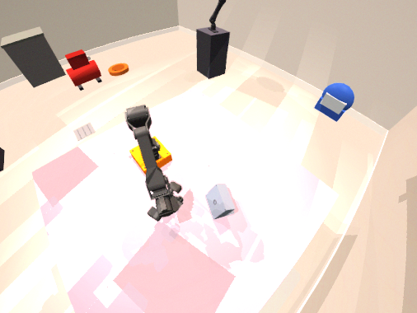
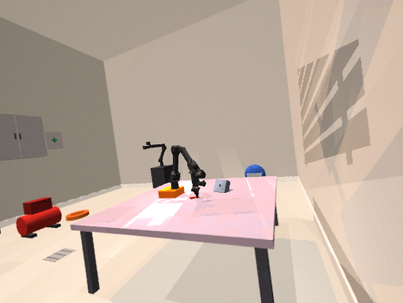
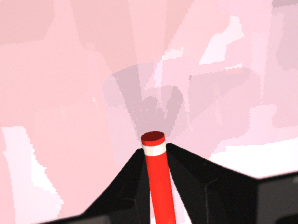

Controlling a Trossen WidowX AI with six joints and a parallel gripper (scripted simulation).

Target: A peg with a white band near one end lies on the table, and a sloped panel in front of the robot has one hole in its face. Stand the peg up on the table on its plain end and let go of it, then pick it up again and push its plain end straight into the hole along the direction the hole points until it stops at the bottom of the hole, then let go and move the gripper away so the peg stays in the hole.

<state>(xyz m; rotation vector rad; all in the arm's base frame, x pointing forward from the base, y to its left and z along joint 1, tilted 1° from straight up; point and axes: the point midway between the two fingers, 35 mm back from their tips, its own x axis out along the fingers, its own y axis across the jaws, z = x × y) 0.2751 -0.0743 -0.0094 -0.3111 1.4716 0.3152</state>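
Note:
The red peg [image 3: 161, 190] [image 2: 193, 198] lies on the pink table [image 2: 239, 219], its white band near the end that points away from the wrist camera. My gripper [image 3: 154, 152] [image 2: 197, 196] is shut on the peg, with a dark fingertip on each side just behind the band. The fingers reach down to table height. The peg's plain end runs out of the bottom of the wrist view. The grey sloped panel [image 1: 223, 201] [image 2: 222, 186] stands to the right of the gripper in the top and exterior views. Its one hole [image 1: 214, 202] [image 2: 219, 186] shows in the face turned towards the arm's side.
The arm's orange-yellow base block [image 1: 165, 157] [image 2: 171, 193] stands behind and left of the gripper. A dark pedestal with another arm [image 1: 212, 53] [image 2: 160, 175], a red tank [image 1: 83, 72] [image 2: 39, 219] and a blue domed object [image 1: 339, 96] [image 2: 255, 170] are away from the work spot.

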